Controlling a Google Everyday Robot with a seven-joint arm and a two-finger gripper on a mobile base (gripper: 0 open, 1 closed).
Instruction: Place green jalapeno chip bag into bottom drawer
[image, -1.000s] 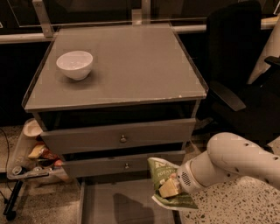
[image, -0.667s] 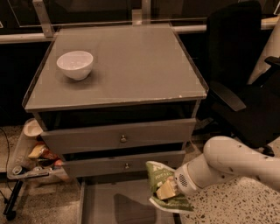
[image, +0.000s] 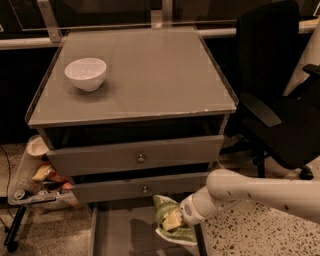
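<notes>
The green jalapeno chip bag (image: 167, 216) is olive-green and crinkly, and it hangs in my gripper (image: 175, 220) at the bottom centre of the camera view. The gripper is shut on the bag, at the end of my white arm (image: 250, 192), which reaches in from the right. The bag is over the right part of the bottom drawer (image: 122, 235), just below the middle drawer's front. The bottom drawer is pulled out, a shallow grey tray with low side rails. I cannot tell whether the bag touches the drawer floor.
A white bowl (image: 86, 73) stands on the grey cabinet top (image: 150, 75). Two upper drawers with round knobs (image: 140, 158) are slightly ajar. A black office chair (image: 280, 105) stands to the right. A low cart with snacks (image: 37, 175) stands to the left.
My arm has moved left with the bag, bringing it from the drawer's right rail further over the open bottom drawer. The grip is unchanged.
</notes>
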